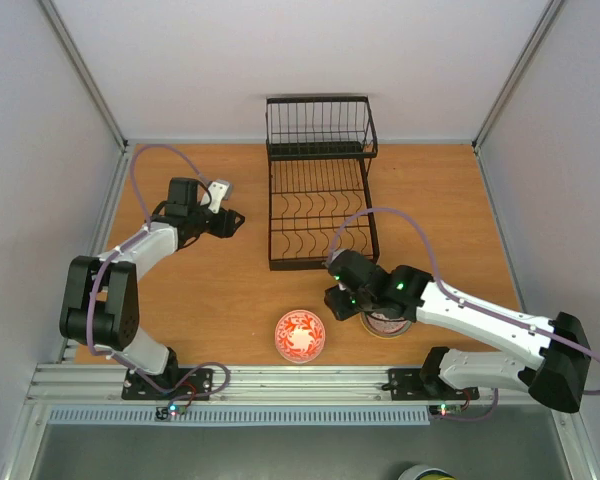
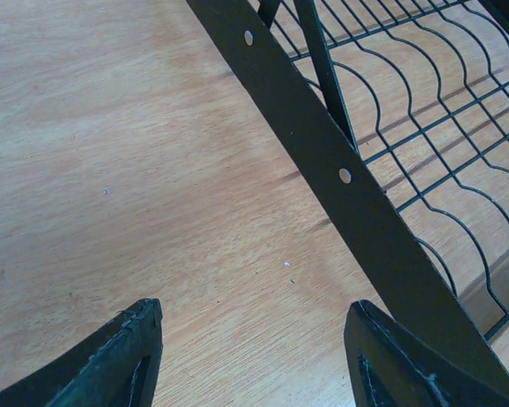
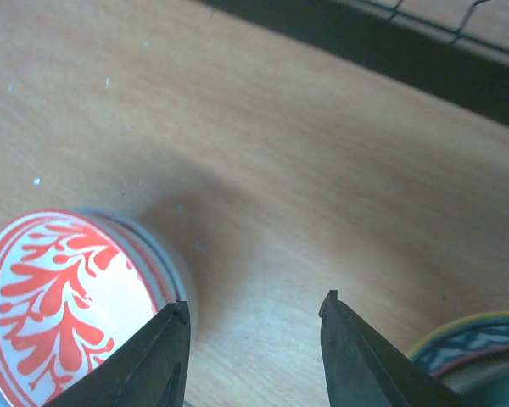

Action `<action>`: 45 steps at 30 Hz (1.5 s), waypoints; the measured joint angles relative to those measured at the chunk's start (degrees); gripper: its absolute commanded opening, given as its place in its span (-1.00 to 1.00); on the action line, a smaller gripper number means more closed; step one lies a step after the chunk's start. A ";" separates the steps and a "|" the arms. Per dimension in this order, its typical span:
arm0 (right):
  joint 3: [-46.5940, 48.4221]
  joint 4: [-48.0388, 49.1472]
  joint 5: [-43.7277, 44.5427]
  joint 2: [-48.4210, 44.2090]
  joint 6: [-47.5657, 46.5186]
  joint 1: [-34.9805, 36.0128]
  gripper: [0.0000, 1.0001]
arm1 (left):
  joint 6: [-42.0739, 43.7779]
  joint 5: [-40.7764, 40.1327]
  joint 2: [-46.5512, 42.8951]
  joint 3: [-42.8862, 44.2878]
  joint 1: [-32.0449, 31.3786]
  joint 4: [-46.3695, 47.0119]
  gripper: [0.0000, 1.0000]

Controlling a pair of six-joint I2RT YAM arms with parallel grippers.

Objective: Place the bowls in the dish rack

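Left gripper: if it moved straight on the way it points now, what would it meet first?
Most likely the dish rack: its flat black side bar crosses the path ahead of the left gripper. Depth is hard to judge.

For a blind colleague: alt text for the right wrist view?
The right gripper, open and empty, hovers above a wooden table with a red-patterned bowl at lower left. A second bowl shows its rim lower right; the dish rack edge crosses the top.
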 measured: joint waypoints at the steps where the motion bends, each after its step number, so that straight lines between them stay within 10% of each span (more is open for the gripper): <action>1: 0.00 0.09 -0.02 1.03 0.31 1.40 -0.13 | 0.00 0.02 0.22 0.04 0.00 -0.02 0.19; 15: 0.28 2.23 0.13 9.92 4.15 9.14 -0.15 | 0.00 0.44 0.66 0.09 0.00 -0.02 0.20; 30: 1.84 2.80 1.64 15.87 7.39 13.51 -0.81 | 0.04 1.36 0.66 0.09 0.00 -0.02 0.20; 45: 6.03 -3.96 5.97 13.68 7.91 14.60 -0.97 | 1.49 2.49 -0.57 -0.17 -0.90 -0.57 0.36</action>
